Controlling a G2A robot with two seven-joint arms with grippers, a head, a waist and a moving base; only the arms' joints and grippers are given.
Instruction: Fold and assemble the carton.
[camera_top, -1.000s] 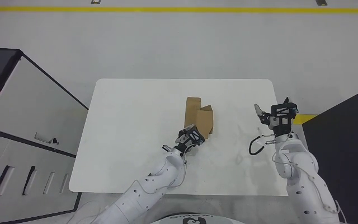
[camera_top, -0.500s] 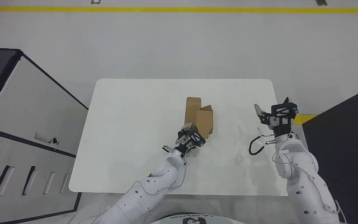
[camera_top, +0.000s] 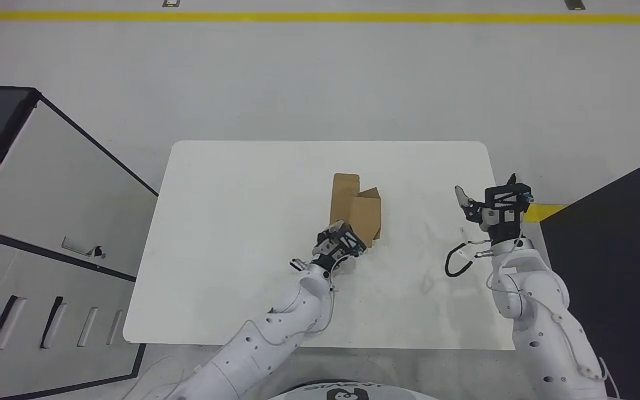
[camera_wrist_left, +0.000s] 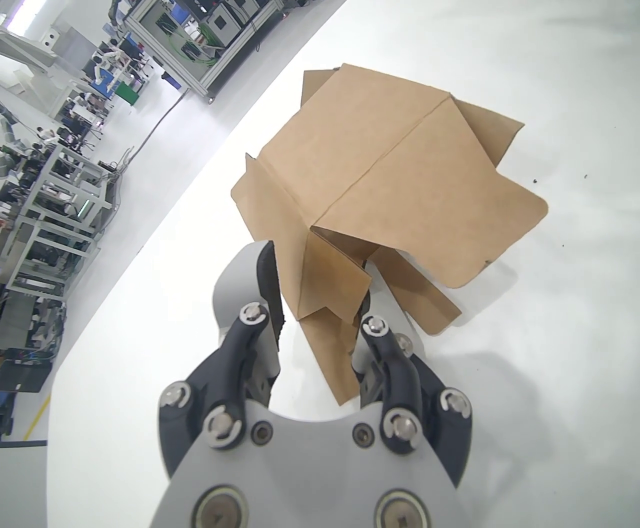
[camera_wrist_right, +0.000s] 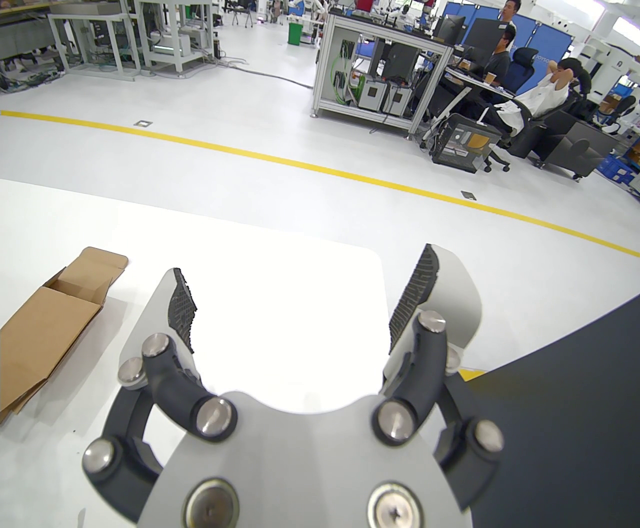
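A brown cardboard carton lies partly folded in the middle of the white table, its panels half raised and flaps spread. My left gripper sits at the carton's near corner. In the left wrist view the carton has a bent flap between the left gripper's two pads, which are not yet shut on it. My right gripper hovers near the table's right edge, well apart from the carton. In the right wrist view the right gripper is open and holds nothing, with the carton far off to the side.
A black cable loops on the table beside the right arm. A grey cabinet stands left of the table and a dark panel right of it. Bare tabletop stretches left of the carton.
The left forearm has shifted very slightly; its gripper stays at the carton's near corner. The right arm and the carton have not moved.
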